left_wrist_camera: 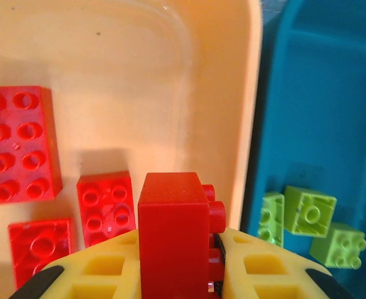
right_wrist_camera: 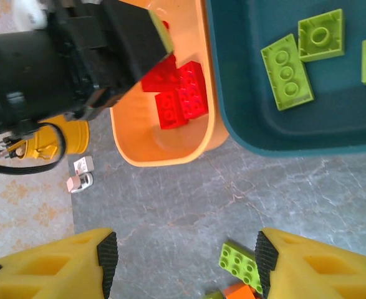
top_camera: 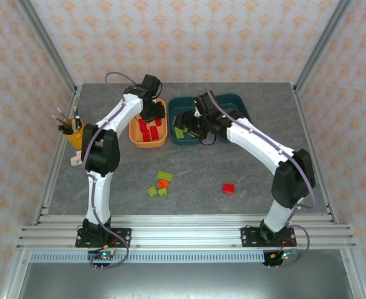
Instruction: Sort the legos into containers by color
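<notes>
Step in hand: you had the left gripper [left_wrist_camera: 179,252] over the light orange tub [left_wrist_camera: 139,68], its yellow fingers [left_wrist_camera: 101,271] clamped on a held red brick [left_wrist_camera: 170,218] standing on end. I judged this to be the drop-off of a red lego.
Next move: it called for you to part those fingers so the brick fell among the sorted red bricks [left_wrist_camera: 20,143]. The tub's wall stood close at 3 o'clock, so the release had to stay inside it.
Nearest, on the table: loose lime green bricks [top_camera: 164,176] and an orange brick [top_camera: 163,184] lay bunched on the grey table [top_camera: 264,156]. A loose red brick [top_camera: 229,188] sat well apart at their 3 o'clock. These were yet to be sorted.
Right gripper: the right gripper [right_wrist_camera: 186,258] hung with fingers apart and nothing between them.
Farther back: the teal tub [left_wrist_camera: 320,93] stood just beside the orange one at its 3 o'clock, holding three sorted green bricks [left_wrist_camera: 310,212]. A second teal tub [top_camera: 240,99] lay beyond at 3 o'clock. You could not tell its contents behind the arm.
Materials and shapes: the bricks were hard, glossy moulded plastic, square-edged with round studs. The tubs were smooth, shallow and round-cornered. The fingers were yellow lattice with ribbed black pads [right_wrist_camera: 108,252]. The table looked matte and marbled like stone.
</notes>
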